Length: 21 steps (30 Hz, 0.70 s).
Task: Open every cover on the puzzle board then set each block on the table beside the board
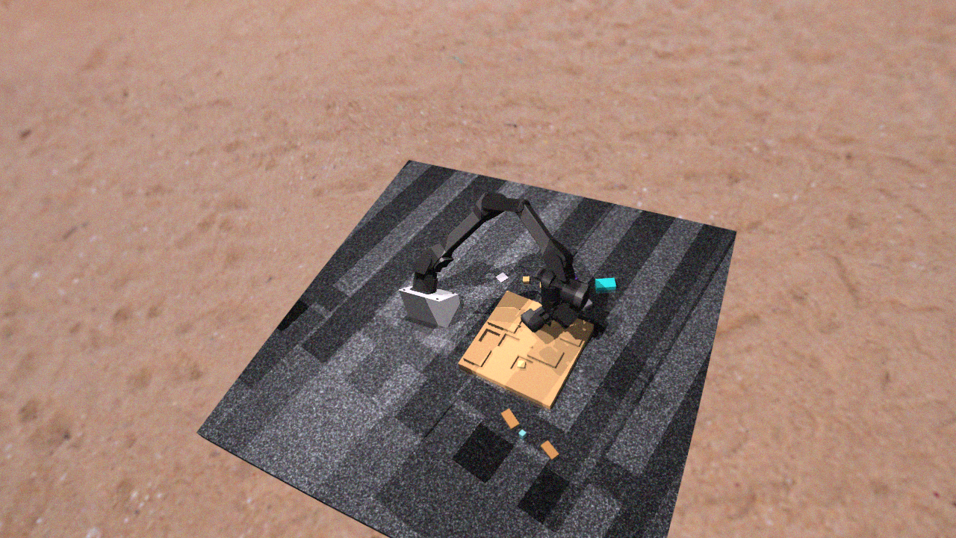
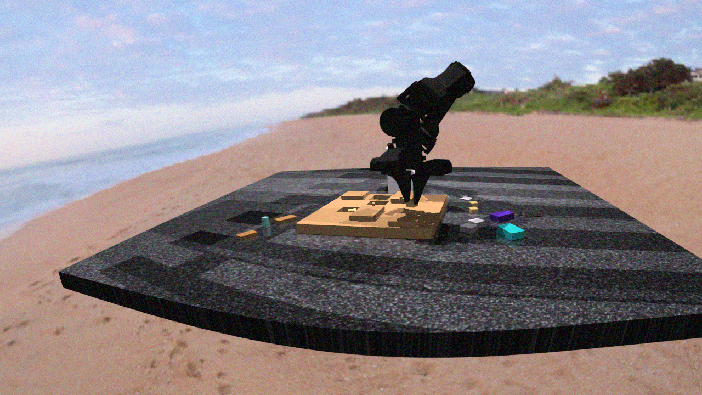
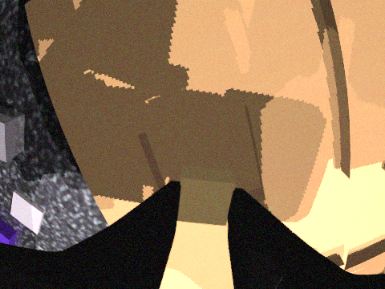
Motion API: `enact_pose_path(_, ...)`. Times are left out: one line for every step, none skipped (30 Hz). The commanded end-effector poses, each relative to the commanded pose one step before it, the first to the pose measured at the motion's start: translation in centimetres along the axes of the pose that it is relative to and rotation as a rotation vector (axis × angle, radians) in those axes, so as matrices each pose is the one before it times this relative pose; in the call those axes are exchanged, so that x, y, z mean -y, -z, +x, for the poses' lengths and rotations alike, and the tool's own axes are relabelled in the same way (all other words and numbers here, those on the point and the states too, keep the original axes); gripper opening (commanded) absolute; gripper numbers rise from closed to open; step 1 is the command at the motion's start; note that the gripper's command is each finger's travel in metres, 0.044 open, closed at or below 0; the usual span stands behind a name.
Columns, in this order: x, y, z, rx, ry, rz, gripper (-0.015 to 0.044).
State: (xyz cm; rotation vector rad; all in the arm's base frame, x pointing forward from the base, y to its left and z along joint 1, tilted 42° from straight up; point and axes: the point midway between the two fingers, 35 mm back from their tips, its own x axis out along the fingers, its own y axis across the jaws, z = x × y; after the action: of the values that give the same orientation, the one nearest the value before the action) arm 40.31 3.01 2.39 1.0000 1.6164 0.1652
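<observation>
The end effector [image 3: 204,204] hangs over the far right part of the puzzle board [image 2: 338,226], fingers pointing down, and it is clamped on a small tan block [image 3: 205,201] — the wrist view shows the block wedged between the two dark fingers, in shadow, with the board's surface below it. In the exterior view the fingertips sit just above the board top, near its back right corner; whether the block has fully cleared its well cannot be told.

The board lies on the dark speckled tabletop [image 2: 343,289], in front of the arm's grey base [image 1: 429,306]. Several of its wells look open, and a raised cover [image 2: 366,213] stands near the middle of the board.

Other pieces already rest on the tabletop off the board. To the board's right in the exterior view are a cyan block [image 2: 510,230], a purple block [image 2: 501,215], a grey block [image 2: 468,227] and a few small white and yellow pieces. On the opposite side lie two flat orange pieces [image 2: 285,218] with a small upright teal block [image 2: 265,222] between them — all well apart from the board's edge.
</observation>
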Motion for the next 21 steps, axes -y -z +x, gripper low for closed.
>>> enact_pose_path(-0.125, -0.144, -0.610, 0.00628, 0.00129, -0.0097, 0.0080)
enact_pose_path(0.003, 0.006, -0.132, -0.00014, -0.00004, 0.0003, 0.0080)
enact_pose_path(0.003, 0.006, -0.132, -0.00015, -0.00004, 0.0003, 0.0080)
enact_pose_path(0.004, 0.007, -0.132, -0.00015, -0.00004, 0.0003, 0.0080)
enact_pose_path(0.004, 0.007, -0.132, -0.00015, -0.00005, 0.0003, 0.0080)
enact_pose_path(0.004, 0.008, -0.132, -0.00015, -0.00005, 0.0003, 0.0080)
enact_pose_path(0.004, 0.008, -0.132, -0.00015, -0.00006, 0.0003, 0.0080)
enact_pose_path(0.004, 0.009, -0.132, -0.00016, -0.00006, 0.0003, 0.0080)
enact_pose_path(0.004, 0.009, -0.133, -0.00016, -0.00007, 0.0003, 0.0080)
enact_pose_path(0.000, -0.004, -0.043, 0.00002, 0.00004, 0.0000, 0.0080)
enact_pose_path(-0.001, -0.011, -0.129, 0.00006, 0.00011, 0.0000, 0.0080)
enact_pose_path(-0.002, -0.016, -0.216, 0.00010, 0.00017, 0.0000, 0.0080)
enact_pose_path(-0.002, -0.018, -0.260, 0.00011, 0.00019, 0.0000, 0.0080)
enact_pose_path(-0.001, -0.015, -0.261, 0.00010, 0.00018, 0.0000, 0.0080)
enact_pose_path(0.000, -0.013, -0.261, 0.00008, 0.00017, 0.0000, 0.0080)
enact_pose_path(0.000, -0.011, -0.262, 0.00007, 0.00016, 0.0000, 0.0080)
enact_pose_path(0.001, -0.008, -0.262, 0.00006, 0.00014, 0.0000, 0.0080)
enact_pose_path(0.001, -0.006, -0.262, 0.00005, 0.00013, 0.0000, 0.0080)
enact_pose_path(0.002, -0.004, -0.263, 0.00003, 0.00012, 0.0000, 0.0080)
enact_pose_path(0.002, -0.001, -0.263, 0.00002, 0.00010, 0.0000, 0.0080)
enact_pose_path(0.003, 0.001, -0.263, 0.00001, 0.00009, 0.0000, 0.0080)
